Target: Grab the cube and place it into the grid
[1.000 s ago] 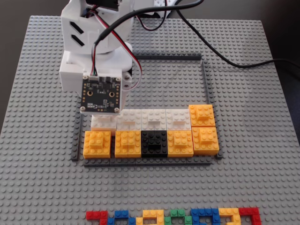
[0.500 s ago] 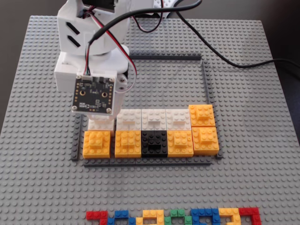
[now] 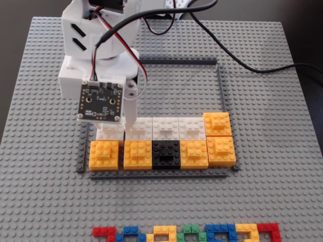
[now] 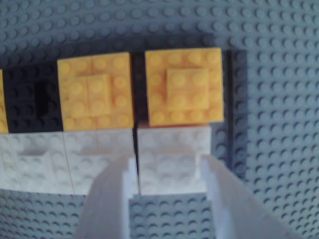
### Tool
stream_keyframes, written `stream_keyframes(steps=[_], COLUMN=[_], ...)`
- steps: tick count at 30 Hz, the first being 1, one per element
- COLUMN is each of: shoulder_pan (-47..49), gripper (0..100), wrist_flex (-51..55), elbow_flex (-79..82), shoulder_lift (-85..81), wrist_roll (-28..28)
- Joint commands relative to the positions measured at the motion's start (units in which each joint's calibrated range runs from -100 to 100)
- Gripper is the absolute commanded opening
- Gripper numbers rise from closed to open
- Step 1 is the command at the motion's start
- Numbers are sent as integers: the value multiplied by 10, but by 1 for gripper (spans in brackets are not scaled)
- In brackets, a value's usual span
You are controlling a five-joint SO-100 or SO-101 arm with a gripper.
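Your fingers [image 4: 169,172] straddle the cube [image 4: 172,157], seated at the left end of the white row inside the grid [image 3: 220,85]. Whether they still clamp it is unclear; spread them, then lift straight.

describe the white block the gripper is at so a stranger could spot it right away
Find the grid outlined by dark strips on the grey baseplate, then the row of white blocks behind the orange and black ones. In the fixed view the cube is that row's leftmost block, behind the corner orange block. Unlike the other white blocks, it sits between the fingers of the gripper.
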State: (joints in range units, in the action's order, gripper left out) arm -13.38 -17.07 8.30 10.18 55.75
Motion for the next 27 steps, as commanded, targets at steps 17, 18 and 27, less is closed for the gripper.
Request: stream_keyframes(steps=[17, 18, 27], shoulder_pan=[-4, -4, -4], gripper=[15, 15, 14], wrist_flex=[-3, -2, 5], elbow_flex=[-44, -48, -77], shoulder_lift=[-21, -23, -35], wrist_roll=[-3, -4, -11])
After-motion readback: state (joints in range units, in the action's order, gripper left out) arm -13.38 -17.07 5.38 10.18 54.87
